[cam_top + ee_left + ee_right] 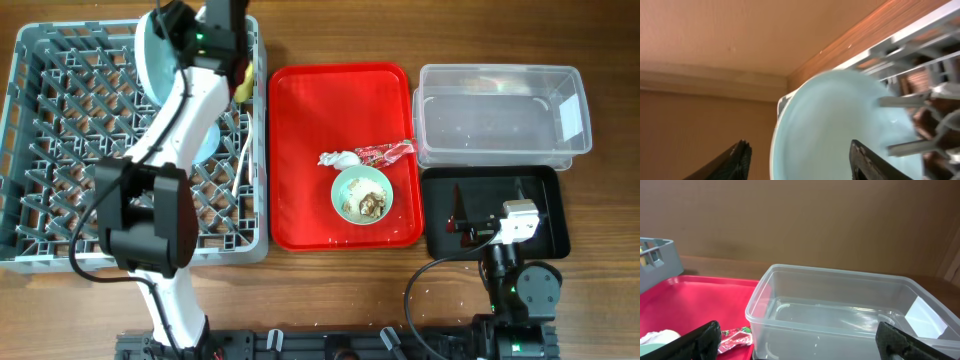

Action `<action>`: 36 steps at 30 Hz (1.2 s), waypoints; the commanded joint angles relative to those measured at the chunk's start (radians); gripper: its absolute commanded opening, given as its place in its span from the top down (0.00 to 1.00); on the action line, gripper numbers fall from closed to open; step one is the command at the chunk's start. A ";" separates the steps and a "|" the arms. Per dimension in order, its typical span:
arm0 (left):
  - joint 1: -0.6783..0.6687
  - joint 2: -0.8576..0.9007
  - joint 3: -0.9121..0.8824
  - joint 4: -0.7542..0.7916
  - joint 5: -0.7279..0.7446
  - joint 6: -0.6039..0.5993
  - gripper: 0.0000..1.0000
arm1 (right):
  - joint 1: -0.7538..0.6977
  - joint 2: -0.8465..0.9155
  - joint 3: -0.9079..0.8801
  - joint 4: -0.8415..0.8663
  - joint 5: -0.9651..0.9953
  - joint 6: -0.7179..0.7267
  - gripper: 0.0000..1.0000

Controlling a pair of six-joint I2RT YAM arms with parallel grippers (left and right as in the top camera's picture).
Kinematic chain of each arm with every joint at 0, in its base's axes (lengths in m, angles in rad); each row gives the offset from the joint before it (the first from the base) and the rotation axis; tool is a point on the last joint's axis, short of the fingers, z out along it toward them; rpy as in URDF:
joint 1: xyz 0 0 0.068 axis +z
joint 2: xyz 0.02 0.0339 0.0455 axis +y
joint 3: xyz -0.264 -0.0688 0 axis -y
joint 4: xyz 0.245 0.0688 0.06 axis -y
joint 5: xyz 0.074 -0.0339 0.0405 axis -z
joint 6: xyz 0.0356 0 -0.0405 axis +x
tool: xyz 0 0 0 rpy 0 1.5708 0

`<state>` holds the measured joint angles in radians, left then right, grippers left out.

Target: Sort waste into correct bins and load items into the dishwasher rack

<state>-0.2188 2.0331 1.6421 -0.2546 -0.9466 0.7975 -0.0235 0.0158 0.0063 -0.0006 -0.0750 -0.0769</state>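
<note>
Left gripper (801, 161) has its jaws parted on either side of the light blue plate's (840, 125) rim; whether either finger touches it, I cannot tell. Right gripper (797, 332) is spread wide and holds nothing, hovering over the black tray (540, 195).

By size: the grey dishwasher rack (60, 150) fills the table's left side, with the plate standing on edge among the pegs at its far side. The red tray (300, 150) lies in the middle. The clear tub (500, 115) sits to its right, beyond the black tray. On the red tray are the mint-green bowl (350, 185) holding food scraps (370, 205), the white napkin (338, 158) and the red wrapper (388, 152).
</note>
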 commanded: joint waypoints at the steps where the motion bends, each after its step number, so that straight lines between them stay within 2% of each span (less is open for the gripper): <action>1: -0.042 -0.018 0.010 0.013 -0.050 -0.053 0.32 | -0.006 0.002 -0.001 0.003 -0.002 0.000 0.00; 2: -0.060 -0.045 0.010 0.027 -0.050 -0.104 0.26 | -0.006 0.002 -0.001 0.003 -0.002 0.001 0.00; 3: -0.077 -0.085 0.010 0.041 -0.045 -0.204 0.24 | -0.006 0.002 -0.001 0.003 -0.002 0.000 0.00; 5: -0.094 -0.171 0.010 -0.002 0.020 -0.405 0.33 | -0.006 0.002 -0.001 0.003 -0.002 0.000 0.00; 6: -0.100 -0.227 0.010 -0.067 0.106 -0.527 0.32 | -0.006 0.002 -0.001 0.003 -0.002 0.000 0.00; 7: -0.100 -0.299 0.010 -0.165 0.253 -0.649 0.22 | -0.006 0.002 -0.001 0.003 -0.002 0.001 0.00; 9: -0.080 -0.433 0.010 -0.345 0.607 -0.872 0.13 | -0.006 0.002 -0.001 0.003 -0.002 0.001 0.00; 10: -0.060 -0.491 0.010 -0.426 0.773 -0.960 0.01 | -0.006 0.002 -0.001 0.003 -0.001 0.000 0.00; 11: -0.034 -0.554 0.010 -0.518 0.912 -1.017 0.00 | -0.006 0.002 -0.001 0.003 -0.001 0.001 0.00; 15: -0.008 -0.640 0.010 -0.649 0.931 -1.019 0.00 | -0.006 0.002 -0.001 0.003 -0.002 0.000 0.00; 32: -0.008 -0.638 0.010 -0.653 0.931 -1.019 0.00 | -0.006 0.002 -0.001 0.003 -0.005 0.007 0.00; 34: -0.008 -0.638 0.010 -0.653 0.931 -1.019 0.00 | -0.006 0.002 -0.001 0.007 -0.006 0.098 0.00; 36: -0.008 -0.638 0.010 -0.653 0.931 -1.019 0.00 | -0.006 0.002 0.001 0.009 -0.013 0.310 0.00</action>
<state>-0.2325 1.3930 1.6562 -0.9066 -0.0277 -0.2081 -0.0235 0.0223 0.0063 -0.0002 -0.0753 0.0101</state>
